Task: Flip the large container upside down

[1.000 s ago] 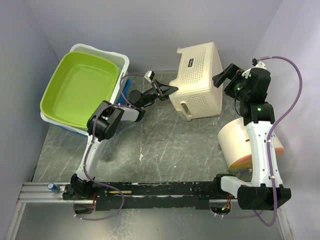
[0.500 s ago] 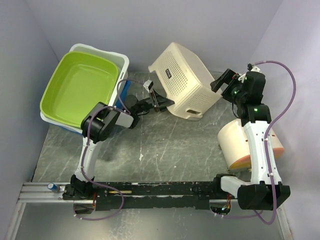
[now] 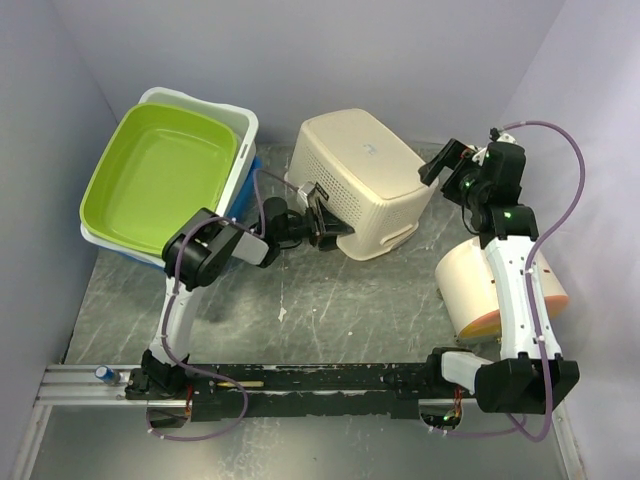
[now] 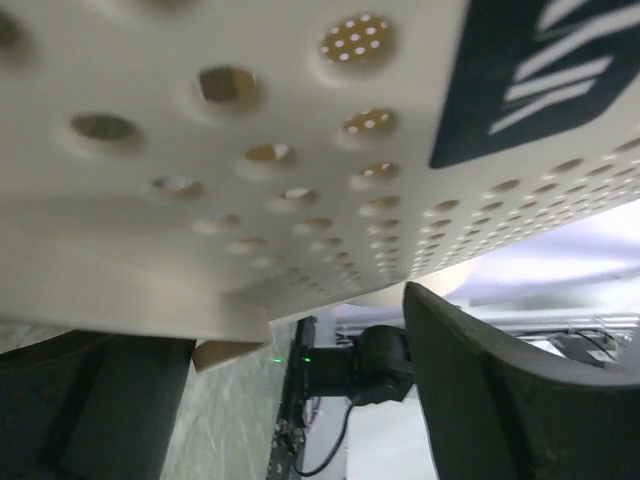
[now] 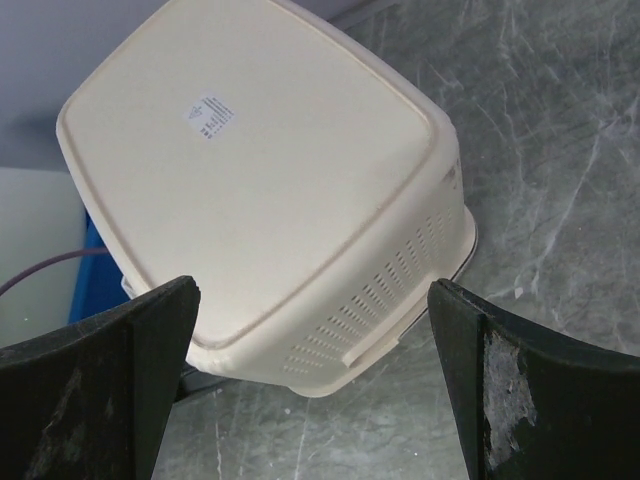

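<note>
The large container (image 3: 362,178) is a cream perforated basket, and it lies bottom-up on the table with a small label on its upturned base. My left gripper (image 3: 326,222) is low at its left rim, jaws wide open. In the left wrist view the holed wall (image 4: 300,150) fills the top, and the rim lip (image 4: 228,345) hangs close to the left finger (image 4: 90,410). My right gripper (image 3: 446,163) hovers open off the basket's right side, touching nothing. Its wrist view looks down on the container (image 5: 270,170) between two spread fingers (image 5: 545,390).
A green basin (image 3: 160,175) sits nested in a white tub (image 3: 240,118) at the back left. A cream drum with an orange rim (image 3: 478,285) lies on its side behind the right arm. The mounting rail (image 3: 320,380) runs along the near edge.
The container has tipped from its side over to bottom-up. My left gripper has opened off its rim and dropped lower. My right gripper has sunk slightly.
</note>
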Motion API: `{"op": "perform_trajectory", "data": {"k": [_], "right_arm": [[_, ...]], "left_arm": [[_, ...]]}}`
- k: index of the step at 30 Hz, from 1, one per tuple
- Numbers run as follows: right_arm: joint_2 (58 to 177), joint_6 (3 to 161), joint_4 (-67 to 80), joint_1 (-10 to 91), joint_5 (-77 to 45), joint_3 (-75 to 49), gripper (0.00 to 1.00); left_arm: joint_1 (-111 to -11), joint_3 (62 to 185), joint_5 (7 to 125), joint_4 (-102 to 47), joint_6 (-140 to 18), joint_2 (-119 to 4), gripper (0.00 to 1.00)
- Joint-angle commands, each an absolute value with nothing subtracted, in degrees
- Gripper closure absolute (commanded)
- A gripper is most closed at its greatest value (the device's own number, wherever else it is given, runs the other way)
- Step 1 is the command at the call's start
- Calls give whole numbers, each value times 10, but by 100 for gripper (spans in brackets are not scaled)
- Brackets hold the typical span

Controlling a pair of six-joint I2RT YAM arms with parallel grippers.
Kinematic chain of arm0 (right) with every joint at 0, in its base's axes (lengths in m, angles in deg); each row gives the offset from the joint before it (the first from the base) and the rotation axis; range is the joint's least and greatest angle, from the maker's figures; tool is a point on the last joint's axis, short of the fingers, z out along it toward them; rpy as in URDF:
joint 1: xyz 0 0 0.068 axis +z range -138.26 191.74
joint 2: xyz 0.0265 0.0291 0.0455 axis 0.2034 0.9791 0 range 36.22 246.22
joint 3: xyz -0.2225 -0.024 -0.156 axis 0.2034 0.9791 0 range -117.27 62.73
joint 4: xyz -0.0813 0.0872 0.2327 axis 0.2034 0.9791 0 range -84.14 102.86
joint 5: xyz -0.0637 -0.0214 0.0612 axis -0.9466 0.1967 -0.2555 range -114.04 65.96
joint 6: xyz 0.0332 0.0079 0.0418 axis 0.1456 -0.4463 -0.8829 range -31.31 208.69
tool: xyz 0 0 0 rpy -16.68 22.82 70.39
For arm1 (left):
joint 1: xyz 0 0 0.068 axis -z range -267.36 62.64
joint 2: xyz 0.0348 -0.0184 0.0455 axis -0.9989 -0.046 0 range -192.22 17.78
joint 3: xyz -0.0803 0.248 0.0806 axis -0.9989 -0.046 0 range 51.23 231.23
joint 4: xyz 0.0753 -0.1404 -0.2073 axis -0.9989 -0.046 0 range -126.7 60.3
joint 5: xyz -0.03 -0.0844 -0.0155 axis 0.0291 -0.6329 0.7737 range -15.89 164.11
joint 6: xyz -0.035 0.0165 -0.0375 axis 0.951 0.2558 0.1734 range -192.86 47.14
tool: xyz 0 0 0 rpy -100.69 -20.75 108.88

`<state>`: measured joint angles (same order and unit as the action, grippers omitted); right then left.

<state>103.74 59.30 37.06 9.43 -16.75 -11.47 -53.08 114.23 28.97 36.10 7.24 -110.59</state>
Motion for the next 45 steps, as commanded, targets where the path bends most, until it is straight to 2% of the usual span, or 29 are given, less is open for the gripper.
{"op": "perform_trajectory", "data": {"k": [1,2,8,11,16,20,23,28,31,34,40,42,45], "right_arm": [[1043,596,360,90,-164,-120,0],[1039,586,342,91,-147,-109,0],[1071,542,284,92,-66,-90,0],[1093,520,237,96,-40,-90,0],[1156,504,213,131,-59,-129,0],[1212,522,220,141,-78,-184,0],[1262,565,241,141,-103,-241,0],[1403,696,354,139,-165,-430,0],[1502,739,445,136,-166,-547,0],[1577,746,494,131,-151,-610,1],[1596,778,486,117,-52,-569,16],[1601,773,492,105,-33,-566,27],[1588,747,475,86,-25,-532,52]], "left_arm": [[-505,1135,316,224,-19,-1035,3],[-498,1127,331,192,-32,-1023,0],[-469,1154,385,-42,-167,-976,1],[-466,1158,407,-110,-202,-956,1],[-459,1162,432,-221,-253,-941,1],[-455,1128,438,-247,-264,-916,1],[-450,1104,457,-268,-270,-876,1],[-451,1061,582,-258,-239,-765,1],[-459,1119,624,-296,-210,-782,0],[-464,1196,624,-319,-191,-846,6],[-468,1246,569,-218,-189,-907,6],[-468,1268,550,-216,-205,-922,6],[-468,1306,522,-225,-231,-949,5]]}}
